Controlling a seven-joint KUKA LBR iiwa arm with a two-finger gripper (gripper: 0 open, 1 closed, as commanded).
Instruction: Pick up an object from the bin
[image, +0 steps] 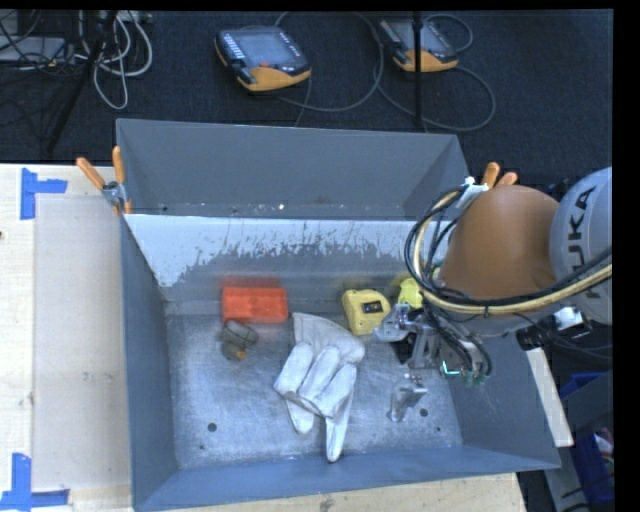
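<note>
While the end effector (407, 398) hangs low over the bare floor of the bin (200, 405), near the white glove (318, 385), whether it is apart or together cannot be told.

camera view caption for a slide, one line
End effector low in the bin beside a white glove, yellow tape measure behind.

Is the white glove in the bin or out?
In. The glove lies on the bin floor, beside the gripper.
</note>
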